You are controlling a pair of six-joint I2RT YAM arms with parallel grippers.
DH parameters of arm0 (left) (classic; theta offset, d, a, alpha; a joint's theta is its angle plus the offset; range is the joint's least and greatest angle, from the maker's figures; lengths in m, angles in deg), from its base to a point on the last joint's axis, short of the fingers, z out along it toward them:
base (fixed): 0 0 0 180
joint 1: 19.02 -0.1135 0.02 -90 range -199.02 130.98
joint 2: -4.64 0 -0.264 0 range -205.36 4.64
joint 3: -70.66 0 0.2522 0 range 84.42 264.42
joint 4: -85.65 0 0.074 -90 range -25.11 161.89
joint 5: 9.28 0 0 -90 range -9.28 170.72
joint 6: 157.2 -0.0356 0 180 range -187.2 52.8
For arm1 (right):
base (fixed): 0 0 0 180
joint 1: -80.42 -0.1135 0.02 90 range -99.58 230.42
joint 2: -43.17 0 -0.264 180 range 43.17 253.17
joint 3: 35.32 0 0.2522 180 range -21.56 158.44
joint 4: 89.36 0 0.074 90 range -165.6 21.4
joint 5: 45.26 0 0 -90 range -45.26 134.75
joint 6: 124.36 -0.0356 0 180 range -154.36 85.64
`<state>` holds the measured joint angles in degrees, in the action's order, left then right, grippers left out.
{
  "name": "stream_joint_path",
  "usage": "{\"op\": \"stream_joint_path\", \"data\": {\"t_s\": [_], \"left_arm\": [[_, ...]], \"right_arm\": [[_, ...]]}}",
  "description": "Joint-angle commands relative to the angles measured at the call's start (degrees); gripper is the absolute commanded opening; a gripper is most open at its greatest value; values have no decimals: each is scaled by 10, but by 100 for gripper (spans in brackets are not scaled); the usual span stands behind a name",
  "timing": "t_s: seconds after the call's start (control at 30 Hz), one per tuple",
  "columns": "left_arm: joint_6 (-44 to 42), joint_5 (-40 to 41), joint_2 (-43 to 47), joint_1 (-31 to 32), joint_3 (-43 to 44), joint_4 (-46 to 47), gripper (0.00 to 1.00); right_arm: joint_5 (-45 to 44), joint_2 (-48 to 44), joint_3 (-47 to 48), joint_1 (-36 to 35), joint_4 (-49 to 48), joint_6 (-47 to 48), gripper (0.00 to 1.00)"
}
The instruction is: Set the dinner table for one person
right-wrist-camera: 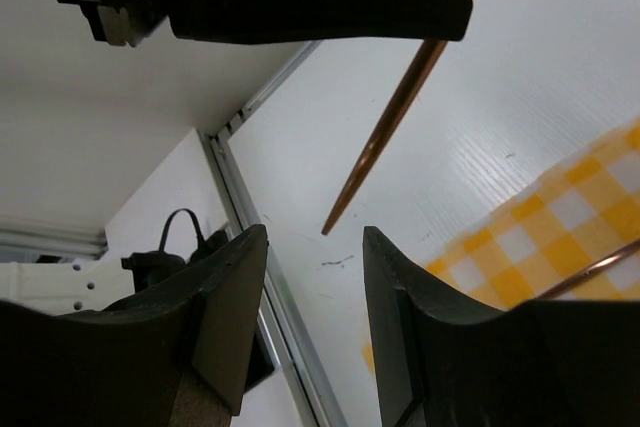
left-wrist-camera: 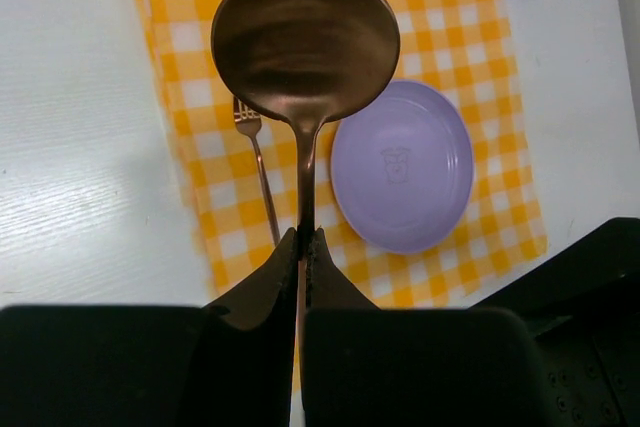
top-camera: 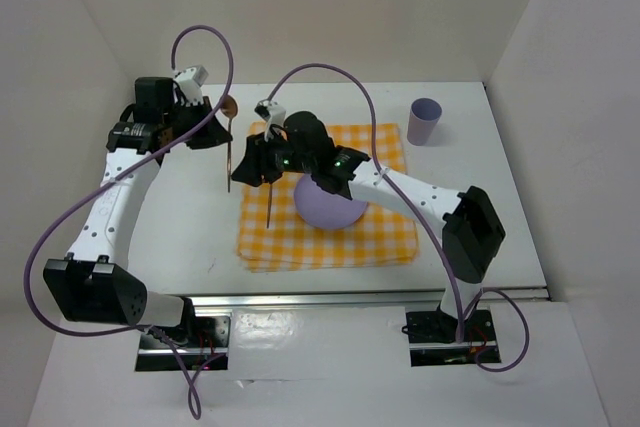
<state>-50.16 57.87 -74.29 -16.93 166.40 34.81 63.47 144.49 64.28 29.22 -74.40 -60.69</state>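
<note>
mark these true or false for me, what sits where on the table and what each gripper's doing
The left gripper is shut on the copper-coloured metal spoon. True.
The copper-coloured fork lies on the yellow-and-white checked cloth beside the round lilac plate. True.
The plate sits on bare tabletop. False: it lies on the cloth.
The lilac cup stands on the cloth. False: it stands on the white dinner table, off the cloth.
The right gripper is shut on the fork. False: it is open and empty.
</note>
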Motion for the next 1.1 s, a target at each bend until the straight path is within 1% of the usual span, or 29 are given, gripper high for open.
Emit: {"op": "stream_joint_path", "data": {"t_s": [0.0, 0.1, 0.2, 0.27, 0.3, 0.37, 0.4, 0.43, 0.47, 0.53, 0.57, 0.67, 0.73, 0.77, 0.8, 0.87, 0.9, 0.93, 1.0, 1.07], "left_arm": [[36, -8, 9, 6, -6, 37, 0], [45, -8, 9, 6, -6, 37, 0], [45, -8, 9, 6, 0, 37, 0], [50, -13, 9, 12, 0, 37, 0], [50, -13, 9, 12, 0, 37, 0], [50, -13, 9, 12, 0, 37, 0], [50, -13, 9, 12, 0, 37, 0], [50, -18, 9, 12, -6, 37, 0], [50, -18, 9, 12, -6, 37, 0], [50, -18, 9, 12, -11, 42, 0], [50, -18, 9, 12, -11, 42, 0], [36, -18, 9, 12, -11, 42, 0], [30, -28, 9, 12, -11, 37, 0], [25, -36, 9, 12, -5, 37, 4], [25, -52, 4, 12, -5, 37, 18], [19, -64, 4, 12, -5, 32, 29], [19, -64, 4, 12, -5, 32, 33], [19, -70, 4, 12, 0, 32, 34], [12, -70, -2, 12, 6, 26, 38], [-5, -58, -8, 12, 31, 17, 41]], "right_arm": [[2, 12, 26, -6, -59, -27, 51], [-11, 26, 26, -6, -67, -53, 49], [-11, 48, 41, -6, -67, -58, 48], [-11, 61, 68, -6, -42, -58, 45], [-28, 67, 75, -6, -34, -64, 44], [-34, 67, 75, -6, -34, -64, 42], [-34, 67, 75, -6, -34, -64, 38], [-34, 67, 75, -6, -34, -64, 38], [-34, 73, 75, -6, -40, -64, 30], [-40, 78, 84, -6, -33, -64, 19], [-40, 78, 92, -6, -28, -64, 9], [-54, 73, 92, -6, -20, -64, 0], [-54, 66, 77, -6, -20, -69, 0], [-54, 58, 70, -6, -20, -77, 0], [-43, 53, 63, 0, -28, -86, 0], [-22, 43, 33, 16, -46, -97, 0], [-12, 35, 23, 28, -46, -109, 0], [2, 35, 11, 33, -53, -109, 0], [2, 28, 11, 39, -43, -109, 0], [2, 21, 6, 46, -37, -109, 0]]}}
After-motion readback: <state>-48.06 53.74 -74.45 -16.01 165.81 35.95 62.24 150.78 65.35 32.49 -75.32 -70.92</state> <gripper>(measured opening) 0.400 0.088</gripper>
